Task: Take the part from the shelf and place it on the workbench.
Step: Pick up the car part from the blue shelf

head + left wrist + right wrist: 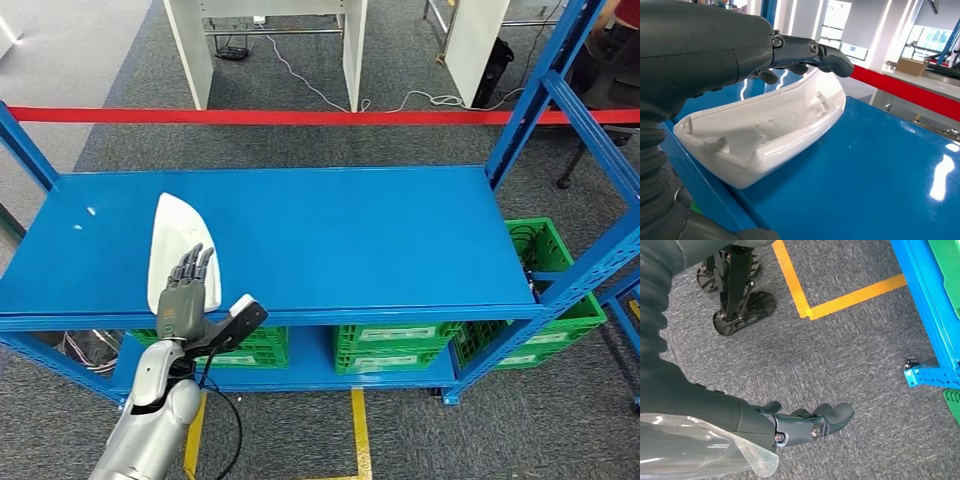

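Shelf: a wide blue metal shelf (317, 240) spans the middle of the head view, with blue uprights at the right edge and a red tape line across the upper part of the frame.
Crates: green crates (385, 345) sit on the lower level, under the shelf top, lower centre and lower right.
Floor: grey carpet with yellow floor tape (361, 420) at the bottom centre.
Part: a white, shallow, shell-shaped plastic part (167, 240) lies on the shelf top at the left of the frame, close to the front edge, its near end seeming to reach that edge.
Left hand: the left hand (186, 290) is at the near end of the part, fingers spread and extended over it. In the left wrist view the fingers (806, 52) arch above the hollow side; whether they touch is hard to judge, and nothing is gripped.
Right hand: the right hand (806, 422) hangs above the carpet, fingers loosely extended, holding nothing.
Risk: the part is smooth, curved and near the shelf edge. A closing grip that catches only the thin rim could tip it or push it off the front onto the floor.
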Available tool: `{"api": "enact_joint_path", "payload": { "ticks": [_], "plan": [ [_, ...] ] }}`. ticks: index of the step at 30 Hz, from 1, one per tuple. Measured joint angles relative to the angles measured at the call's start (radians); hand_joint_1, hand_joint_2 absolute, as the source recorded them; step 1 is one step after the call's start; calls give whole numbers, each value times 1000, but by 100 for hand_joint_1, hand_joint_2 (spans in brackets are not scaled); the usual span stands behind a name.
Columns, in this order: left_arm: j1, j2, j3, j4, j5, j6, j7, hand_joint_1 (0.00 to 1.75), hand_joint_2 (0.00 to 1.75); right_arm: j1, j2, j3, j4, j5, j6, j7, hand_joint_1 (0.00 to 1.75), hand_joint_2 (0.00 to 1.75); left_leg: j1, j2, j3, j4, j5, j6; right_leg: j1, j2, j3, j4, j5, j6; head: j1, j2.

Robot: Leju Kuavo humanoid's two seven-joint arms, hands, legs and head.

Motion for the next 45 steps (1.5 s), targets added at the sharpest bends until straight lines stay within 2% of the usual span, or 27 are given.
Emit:
{"api": "enact_joint_path", "payload": {
  "ticks": [11, 19, 20, 21, 24, 25, 27, 45],
  "plan": [
    [-5, 4, 30, 11, -22, -2, 28, 0, 175, 0, -2, 9, 7, 1, -1, 0, 0, 175, 0, 0, 0, 0, 0, 0, 0, 0, 0, 0, 0, 0, 0, 0],
    [-31, 7, 37, 35, -98, -71, 95, 4, 175, -1, -2, 13, 7, 1, -1, 0, 0, 175, 0, 0, 0, 0, 0, 0, 0, 0, 0, 0, 0, 0, 0, 0],
    [-36, 7, 37, 38, -105, -82, 100, 13, 175, -1, -2, 13, 7, 1, -1, 0, 0, 175, 0, 0, 0, 0, 0, 0, 0, 0, 0, 0, 0, 0, 0, 0],
    [-40, 7, 37, 40, -110, -92, 106, 38, 175, -1, -2, 15, 7, 1, -1, 0, 0, 175, 0, 0, 0, 0, 0, 0, 0, 0, 0, 0, 0, 0, 0, 0],
    [-51, 7, 37, 53, -119, -118, 117, 145, 175, -1, -2, 17, 7, 1, 0, 0, 0, 175, 0, 0, 0, 0, 1, -1, 0, 0, 0, 0, 0, 0, 0, 0],
    [-54, 7, 37, 58, -121, -125, 119, 164, 175, -1, -2, 18, 7, 2, 0, 0, 0, 175, 0, 0, 0, 0, 1, -1, 0, 0, 0, 0, 0, 0, 0, 0],
    [-58, 7, 37, 65, -123, -136, 120, 175, 175, -1, -2, 18, 7, 2, 0, 0, 0, 175, 0, 0, 1, 0, 1, -1, 0, 0, 1, 0, 0, 0, 0, 0],
    [-64, 7, 27, 62, -124, -170, 121, 175, 175, 0, -2, 19, 7, 0, 0, 0, 0, 175, 0, 0, 0, 0, 3, -3, 0, 0, 0, 1, 2, 0, 0, 0]
  ]
}}
